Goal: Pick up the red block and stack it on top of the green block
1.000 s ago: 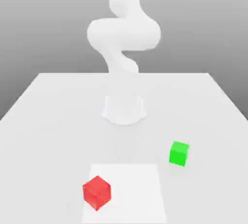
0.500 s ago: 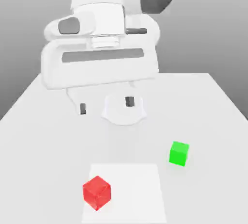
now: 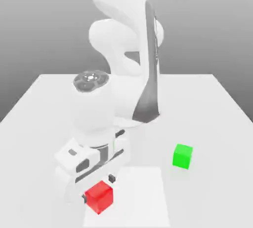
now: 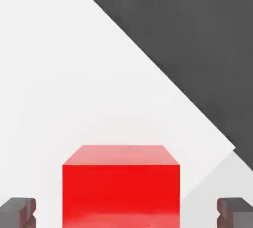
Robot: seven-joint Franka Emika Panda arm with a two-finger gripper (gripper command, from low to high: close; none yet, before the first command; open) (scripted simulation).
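The red block [image 3: 99, 197] sits on the white table near the front, at the exterior view's left. My gripper [image 3: 98, 188] is lowered over it, with the hand tilted and a dark fingertip [image 3: 112, 177] visible on each side of the block. In the hand view the red block [image 4: 121, 187] lies between the two fingers [image 4: 17, 211], with a clear gap on each side, so my gripper [image 4: 126, 212] is open around it. The green block [image 3: 183, 156] rests on the table further back, toward the exterior view's right, apart from the arm.
A slightly lighter square patch [image 3: 143, 197] marks the table under the red block. The arm's base [image 3: 136, 116] stands mid-table behind the hand. The hand view shows the table's edge and dark floor [image 4: 197, 34] beyond it.
The hand has come down from high above the table to sit around the red block. Neither block has moved.
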